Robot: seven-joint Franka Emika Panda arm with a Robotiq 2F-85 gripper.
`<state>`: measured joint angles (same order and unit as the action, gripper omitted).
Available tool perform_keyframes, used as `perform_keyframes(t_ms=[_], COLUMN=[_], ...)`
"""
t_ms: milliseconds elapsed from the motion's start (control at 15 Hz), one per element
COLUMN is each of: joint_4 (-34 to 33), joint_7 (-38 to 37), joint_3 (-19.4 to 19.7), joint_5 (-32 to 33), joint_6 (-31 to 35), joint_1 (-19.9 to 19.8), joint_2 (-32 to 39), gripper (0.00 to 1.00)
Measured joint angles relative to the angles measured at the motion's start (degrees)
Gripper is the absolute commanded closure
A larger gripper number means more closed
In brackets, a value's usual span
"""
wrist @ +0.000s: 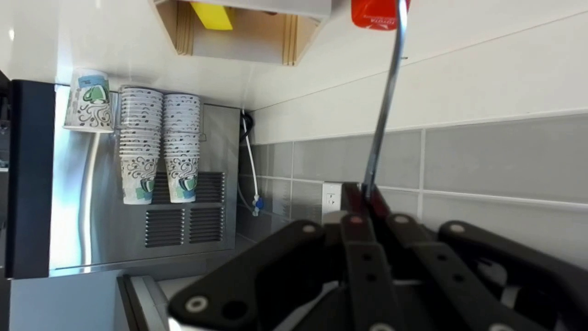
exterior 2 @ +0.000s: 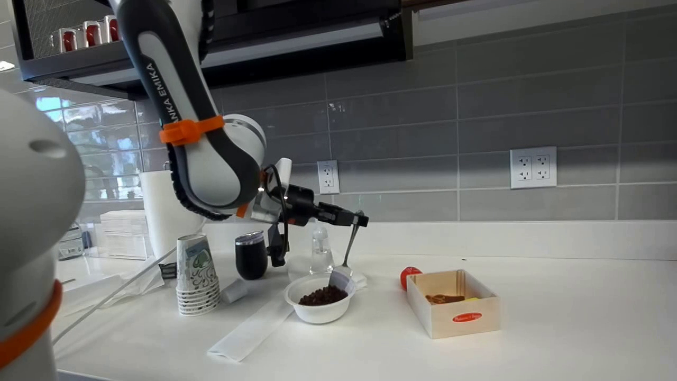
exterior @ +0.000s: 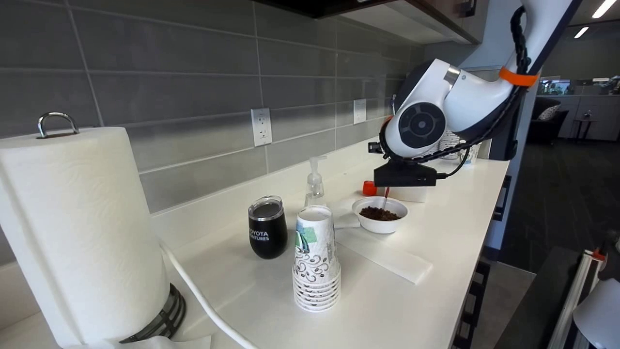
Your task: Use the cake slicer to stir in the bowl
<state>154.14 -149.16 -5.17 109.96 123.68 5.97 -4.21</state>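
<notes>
The white bowl [exterior: 379, 227] stands on the counter with dark red-brown pieces inside; it also shows in an exterior view [exterior 2: 319, 315]. The cake slicer [exterior 2: 344, 276] stands steeply tilted, its flat blade down inside the bowl's rim, against the brown pieces at the wall side. Its thin metal handle runs up to my gripper [exterior 2: 360, 218]. In the wrist view, my gripper [wrist: 367, 191] is shut on the end of the slicer's handle [wrist: 388, 92]. The bowl and the blade are out of the wrist view. In an exterior view only a thin part of the slicer [exterior: 386, 195] shows below the wrist camera.
A wooden box [exterior 2: 457, 320] and a red object [exterior 2: 409, 274] stand beside the bowl. A stack of paper cups [exterior: 317, 261], a black tumbler [exterior: 268, 232], a clear pump bottle [exterior 2: 320, 253] and a folded napkin [exterior 2: 248, 333] are close by. A tiled wall runs behind.
</notes>
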Motion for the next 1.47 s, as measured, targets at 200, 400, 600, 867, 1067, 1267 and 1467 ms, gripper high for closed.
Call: perform_keyframes(t_ms=[200,400,600,867,1067,1267,1467], joint_4=[0.02,0.08,0.08,0.08,0.09,0.43,1.0], joint_7=[0.81,0.91,-0.27,-2.71,-3.98,-4.41,-4.42], joint_3=[0.36,0.61,0.53,0.35,-0.09,-0.69,-0.86], joint_5=[-0.31,-0.36,-0.35,0.12,1.78,3.57,4.24], joint_6=[4.27,7.63,8.12,6.83,3.32,-1.09,-4.04], joint_1=[0.0,0.0,0.13,0.46,0.76,0.9,0.92], joint_2=[-1.01,-1.77,-1.87,-2.3,-2.36,-2.24,-2.07], gripper=[0.99,0.99,0.99,0.99,0.99,0.99,0.99])
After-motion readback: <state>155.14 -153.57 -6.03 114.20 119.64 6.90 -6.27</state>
